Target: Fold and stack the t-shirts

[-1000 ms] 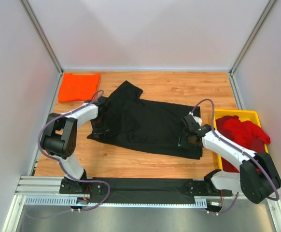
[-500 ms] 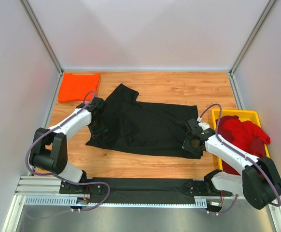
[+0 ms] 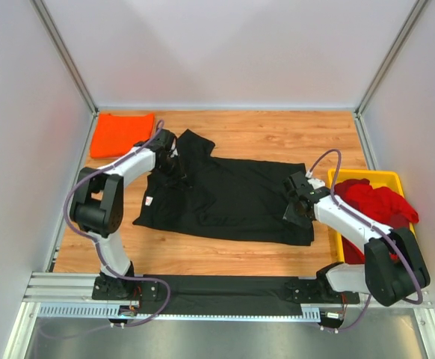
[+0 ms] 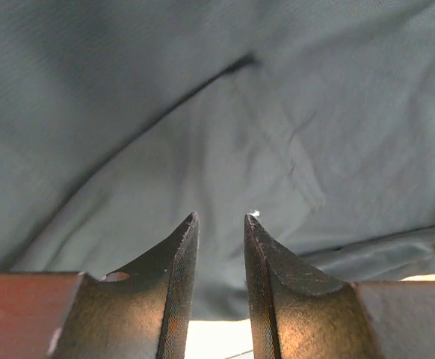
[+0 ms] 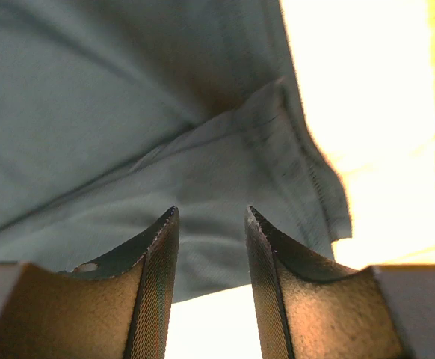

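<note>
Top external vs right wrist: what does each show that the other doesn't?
Only top external: the folded orange t-shirt at the far left, the red t-shirts piled at the right, and the left gripper. Only right wrist: the stitched hem up close, and the fingers standing apart with nothing between them. Both: the black t-shirt spread on the table, and the right gripper at its right edge.

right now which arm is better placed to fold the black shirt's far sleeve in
Left, likely: the left tool hovers by that sleeve of the black shirt; the right tool is at the opposite hem, near the yellow tray.
</note>
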Robot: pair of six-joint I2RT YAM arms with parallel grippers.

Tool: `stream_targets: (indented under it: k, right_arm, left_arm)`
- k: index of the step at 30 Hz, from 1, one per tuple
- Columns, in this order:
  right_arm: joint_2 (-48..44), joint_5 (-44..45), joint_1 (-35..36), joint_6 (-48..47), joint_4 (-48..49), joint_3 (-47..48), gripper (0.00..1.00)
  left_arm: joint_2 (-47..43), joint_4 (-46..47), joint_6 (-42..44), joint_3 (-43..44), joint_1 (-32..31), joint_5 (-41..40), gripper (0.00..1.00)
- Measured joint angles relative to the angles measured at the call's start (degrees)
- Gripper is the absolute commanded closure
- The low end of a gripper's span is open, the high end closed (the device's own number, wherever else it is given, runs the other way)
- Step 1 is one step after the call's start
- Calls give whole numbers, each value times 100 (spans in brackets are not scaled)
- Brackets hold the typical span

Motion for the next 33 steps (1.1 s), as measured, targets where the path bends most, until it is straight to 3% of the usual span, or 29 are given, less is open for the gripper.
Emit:
stream_targets:
  k: [8,24,33]
  right_arm:
    - [85,221,-363,-120,127,-302,58]
    - [308,280,-498,-55,114,-249,59]
    - [227,278,-501,-57,186,-313,60]
  left_arm:
    - [1353,85,59,940,0,227,62]
    - [1285,365,-592,905,26,-258,61]
    - [1237,507,-92,909,96,61,61]
